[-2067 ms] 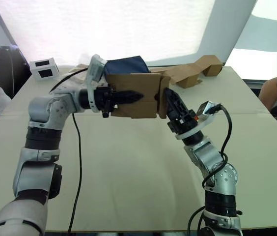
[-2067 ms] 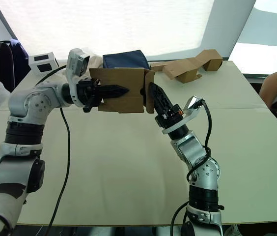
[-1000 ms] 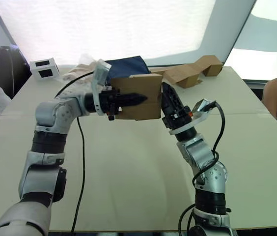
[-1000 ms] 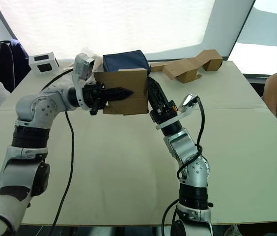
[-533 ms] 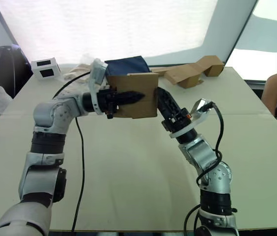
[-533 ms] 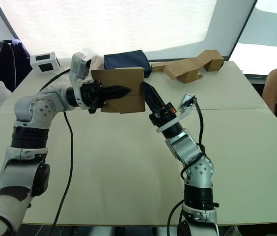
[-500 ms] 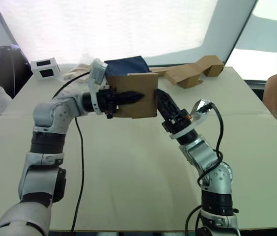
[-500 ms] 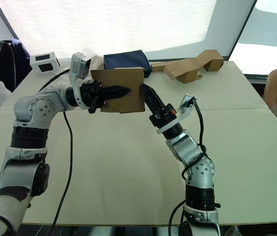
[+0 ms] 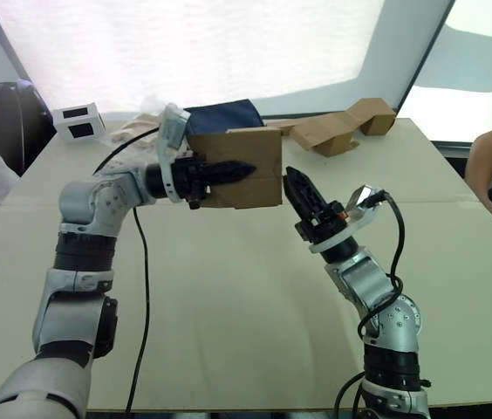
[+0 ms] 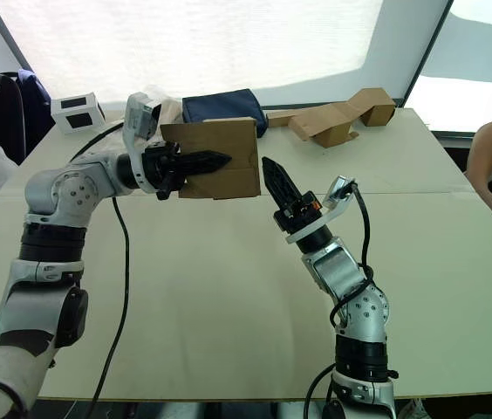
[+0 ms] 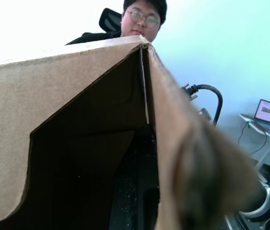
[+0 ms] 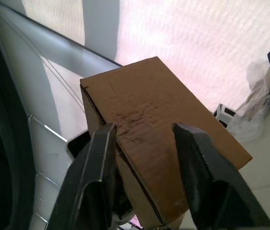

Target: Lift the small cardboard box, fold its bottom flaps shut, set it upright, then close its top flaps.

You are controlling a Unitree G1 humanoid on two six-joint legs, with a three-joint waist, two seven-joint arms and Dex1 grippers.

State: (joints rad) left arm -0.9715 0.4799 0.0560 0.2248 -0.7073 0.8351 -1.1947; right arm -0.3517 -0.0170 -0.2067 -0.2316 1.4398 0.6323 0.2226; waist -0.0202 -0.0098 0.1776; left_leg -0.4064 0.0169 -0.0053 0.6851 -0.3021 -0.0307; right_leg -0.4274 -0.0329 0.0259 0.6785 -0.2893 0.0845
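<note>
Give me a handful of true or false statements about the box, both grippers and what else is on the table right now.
1. The left gripper holds the cardboard box above the table. True.
2. The right gripper is clamped on the box. False: it is open and apart from it, just beside the box's right edge.
3. A dark blue bag lies behind the box. True.
4. The flattened cardboard sits at the table's near edge. False: it lies at the far right end.
5. A small white device sits at the table's far left corner. True.

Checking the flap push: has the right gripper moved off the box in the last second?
Yes. The right gripper has backed away from the small cardboard box, toward the robot; a gap of table now shows between them.
</note>
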